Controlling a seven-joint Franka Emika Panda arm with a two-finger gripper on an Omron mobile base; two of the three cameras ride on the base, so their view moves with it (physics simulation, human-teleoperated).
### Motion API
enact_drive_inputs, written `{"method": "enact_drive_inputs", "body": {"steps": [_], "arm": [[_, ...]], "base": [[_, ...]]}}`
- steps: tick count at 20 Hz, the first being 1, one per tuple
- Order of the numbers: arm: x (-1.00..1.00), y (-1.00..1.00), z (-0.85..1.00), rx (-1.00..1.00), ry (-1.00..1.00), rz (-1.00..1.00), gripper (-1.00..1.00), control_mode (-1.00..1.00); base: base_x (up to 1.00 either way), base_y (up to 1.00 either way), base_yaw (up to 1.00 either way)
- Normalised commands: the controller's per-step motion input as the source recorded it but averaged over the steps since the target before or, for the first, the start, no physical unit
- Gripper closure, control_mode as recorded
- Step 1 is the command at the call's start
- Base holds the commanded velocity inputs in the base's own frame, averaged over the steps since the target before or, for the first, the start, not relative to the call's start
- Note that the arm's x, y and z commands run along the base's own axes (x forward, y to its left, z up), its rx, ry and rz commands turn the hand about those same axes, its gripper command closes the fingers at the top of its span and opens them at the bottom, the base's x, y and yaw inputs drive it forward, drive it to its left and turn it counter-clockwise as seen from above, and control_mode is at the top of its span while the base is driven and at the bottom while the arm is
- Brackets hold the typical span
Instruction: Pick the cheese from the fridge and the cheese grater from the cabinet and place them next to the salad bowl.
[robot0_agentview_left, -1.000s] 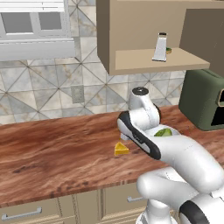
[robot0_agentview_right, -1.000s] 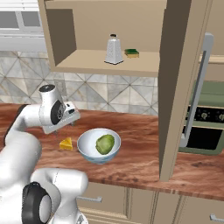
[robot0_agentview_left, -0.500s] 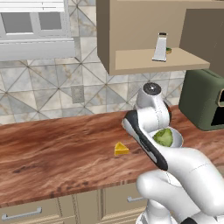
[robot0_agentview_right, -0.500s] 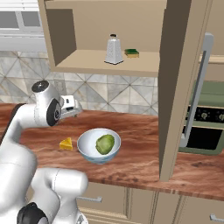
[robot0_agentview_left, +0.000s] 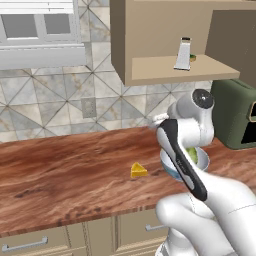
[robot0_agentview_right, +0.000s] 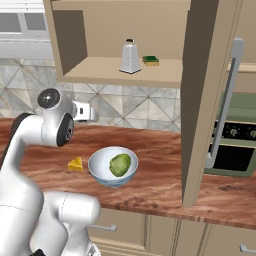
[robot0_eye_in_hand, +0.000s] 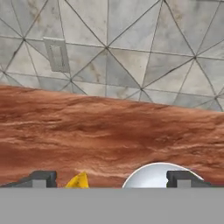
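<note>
I have the end effector (robot0_eye_in_hand: 107, 179) standing wide and empty, its tips framing the lower edge of the hand view as it looks at the tiled wall. The cheese (robot0_agentview_left: 139, 170), a small yellow-orange wedge, lies on the worktop (robot0_agentview_left: 65, 175) just beside the salad bowl (robot0_agentview_right: 113, 166), left of it in the right base view; I judge that half of the job done. The cheese grater (robot0_agentview_right: 130, 57), a tapered silver box with a dark handle, stands upright on the cabinet (robot0_agentview_right: 120, 75) shelf at top centre, beside a green-and-yellow sponge (robot0_agentview_right: 150, 60). I reckon the raised arm suits a reach for it.
</note>
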Motion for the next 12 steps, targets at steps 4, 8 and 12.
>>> {"method": "enact_drive_inputs", "body": {"steps": [4, 8, 12], "arm": [[-0.05, -0.1, 0.66, 0.13, -0.06, -0.2, -1.0, -1.0], [0.0, -0.09, 0.62, 0.05, -0.05, -0.18, -1.0, -1.0], [0.0, -0.12, 0.58, 0.01, -0.05, -0.18, -1.0, -1.0]], "base": [[0.0, 0.0, 0.0], [0.0, 0.0, 0.0], [0.0, 0.0, 0.0]]}}
